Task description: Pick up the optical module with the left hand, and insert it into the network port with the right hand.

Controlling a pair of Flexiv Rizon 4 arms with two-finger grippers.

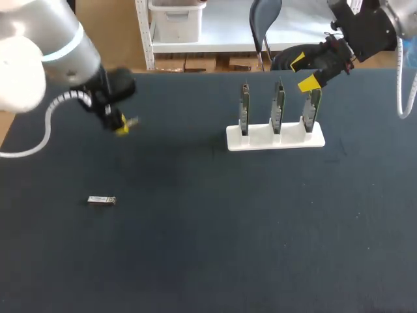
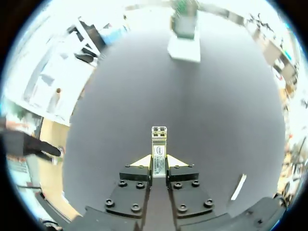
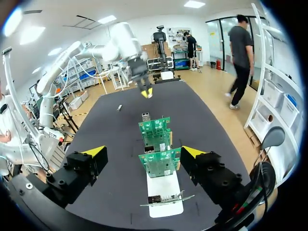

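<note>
Left jaws: pinching an optical module [image 2: 159, 153] from both sides, yellow fingertips [image 2: 140, 161] pressed to its flanks. The module points straight out ahead of the jaws, its metal nose well past the tips and its labelled face toward the wrist camera. In the head view these jaws hang over the far-left part of the desk [image 1: 208, 261], clear of the surface, and the module [image 1: 131, 121] juts to the right.

Second module [image 1: 101, 200]: flat on the desk, nearer than the left jaws and a little left of them. Nothing touches it.

Right jaws: spread wide, holding nothing. The fingertips [image 3: 95, 152] stand either side of the line of cards without touching them. In the head view these jaws sit at the far right, just above the top of the rightmost card [image 1: 314, 107].

White stand [image 1: 275, 139]: far side of the desk, right of centre. It holds three network cards [image 1: 278, 104] upright in a row, each in its own slot. From the right wrist the cards line up one behind another, nearest card [image 3: 161, 162] between the spread fingers.
</note>
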